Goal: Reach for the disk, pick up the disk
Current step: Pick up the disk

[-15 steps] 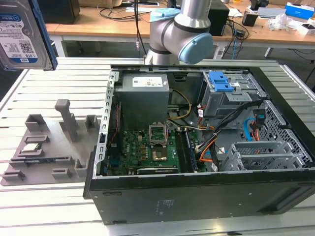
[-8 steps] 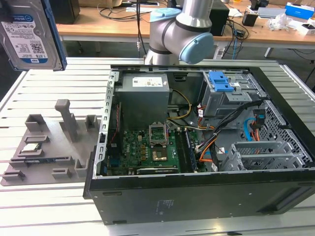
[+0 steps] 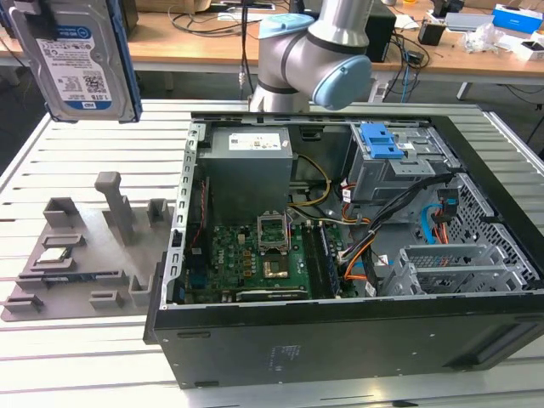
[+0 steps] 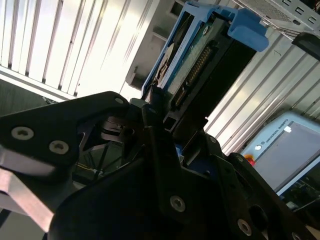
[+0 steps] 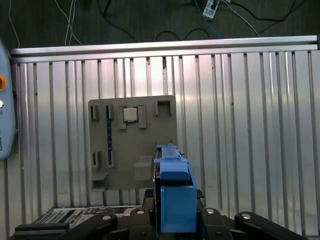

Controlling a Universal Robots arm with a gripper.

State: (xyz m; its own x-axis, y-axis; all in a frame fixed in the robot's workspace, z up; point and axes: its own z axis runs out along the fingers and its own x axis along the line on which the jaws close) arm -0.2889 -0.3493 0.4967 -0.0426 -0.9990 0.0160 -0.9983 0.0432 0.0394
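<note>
A: Item: hard drive [image 3: 81, 59]; location?
B: Between the gripper's [image 4: 160, 120] jaws, which are closed on it; carried aloft.
A: Handling?
B: Rigid, fairly heavy, shock-sensitive, by my judgement; smooth metal faces may slip; blue side rails [image 5: 174, 197] offer firmer purchase.

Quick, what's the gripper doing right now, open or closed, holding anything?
The gripper: closed, holding the disk.

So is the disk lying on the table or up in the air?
Up in the air. In the exterior view the disk hangs above the table; the gripper clamps its end.
</note>
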